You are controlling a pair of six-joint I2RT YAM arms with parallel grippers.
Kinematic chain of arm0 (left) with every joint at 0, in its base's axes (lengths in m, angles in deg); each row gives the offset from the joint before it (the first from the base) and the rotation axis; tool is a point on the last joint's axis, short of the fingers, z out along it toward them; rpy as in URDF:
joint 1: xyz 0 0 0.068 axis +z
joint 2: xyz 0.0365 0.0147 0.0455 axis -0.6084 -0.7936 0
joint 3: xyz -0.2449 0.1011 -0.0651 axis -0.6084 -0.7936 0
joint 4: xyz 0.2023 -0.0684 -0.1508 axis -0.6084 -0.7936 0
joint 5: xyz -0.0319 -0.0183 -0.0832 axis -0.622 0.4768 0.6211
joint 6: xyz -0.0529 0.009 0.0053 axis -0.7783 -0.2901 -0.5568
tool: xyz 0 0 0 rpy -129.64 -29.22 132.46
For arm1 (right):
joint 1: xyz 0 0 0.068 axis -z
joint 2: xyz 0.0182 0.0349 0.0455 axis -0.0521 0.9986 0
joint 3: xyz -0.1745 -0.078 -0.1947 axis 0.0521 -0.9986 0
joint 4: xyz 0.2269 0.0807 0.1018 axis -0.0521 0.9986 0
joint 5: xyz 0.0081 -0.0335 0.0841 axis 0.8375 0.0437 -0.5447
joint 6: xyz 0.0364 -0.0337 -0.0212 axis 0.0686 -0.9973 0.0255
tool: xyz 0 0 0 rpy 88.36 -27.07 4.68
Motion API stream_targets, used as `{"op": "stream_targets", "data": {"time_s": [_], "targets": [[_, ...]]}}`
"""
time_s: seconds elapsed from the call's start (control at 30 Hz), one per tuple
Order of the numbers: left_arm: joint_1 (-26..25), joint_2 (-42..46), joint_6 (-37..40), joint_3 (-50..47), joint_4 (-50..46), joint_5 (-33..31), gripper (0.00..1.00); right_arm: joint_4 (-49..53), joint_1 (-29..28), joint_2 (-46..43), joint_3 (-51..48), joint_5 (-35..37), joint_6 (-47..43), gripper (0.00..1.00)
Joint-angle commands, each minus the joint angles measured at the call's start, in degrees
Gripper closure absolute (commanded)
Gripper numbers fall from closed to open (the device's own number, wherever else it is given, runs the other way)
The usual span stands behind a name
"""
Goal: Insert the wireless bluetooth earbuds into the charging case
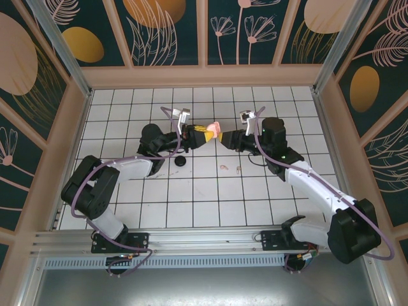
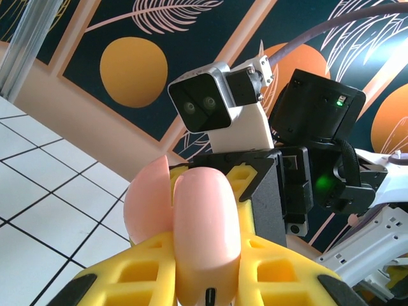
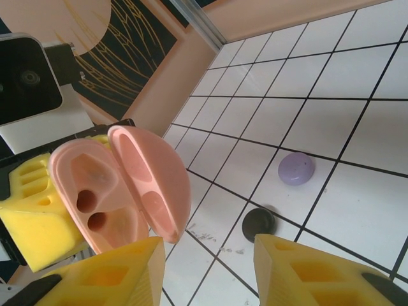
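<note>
Over tiles (image 1: 191,191), left claw (image 1: 209,134) holds pink case (image 3: 121,185) before right claw (image 3: 207,255).

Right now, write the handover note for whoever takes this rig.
Left gripper: shut on the open pink charging case, held above the table.
Right gripper: open, empty, facing the case.
Both sockets of the case are empty. Two pale pink earbuds lie on the tiles below; the lilac case and the black case lie there too, apparently shut.
Done: pink case up and open. Left: both pink earbuds to seat.
</note>
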Motion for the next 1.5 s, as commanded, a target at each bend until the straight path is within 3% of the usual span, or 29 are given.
{"op": "stream_targets", "data": {"time_s": [0.0, 0.9, 1.23, 1.3, 1.4, 1.47], "targets": [[-0.3, -1.0, -0.6, -0.2, 3.0, 1.2, 1.00, -2.7, 0.2, 0.5, 1.9, -1.4, 0.0, 0.59], [-1.1, -2.1, -1.5, -0.3, 4.1, 1.6, 1.00, -3.9, -0.1, 3.1, 3.7, 0.3, 1.2, 0.69], [-1.2, -2.3, -1.9, 0.2, 4.0, 0.7, 1.00, -3.4, -0.2, 2.9, 3.4, 0.3, 1.0, 0.94], [-1.2, -2.5, -2.0, 0.1, 3.5, 0.3, 0.92, -3.0, -0.2, 2.9, 3.6, 0.8, 1.0, 0.98], [-1.2, -2.5, -1.4, -0.2, 2.6, -1.6, 0.62, -1.8, -0.2, 3.0, 4.3, 2.0, 0.9, 1.00], [-1.2, -1.8, 0.1, -0.5, 0.7, -3.5, 0.48, 0.5, -0.3, 3.0, 5.0, 3.9, 0.5, 1.00]]}}
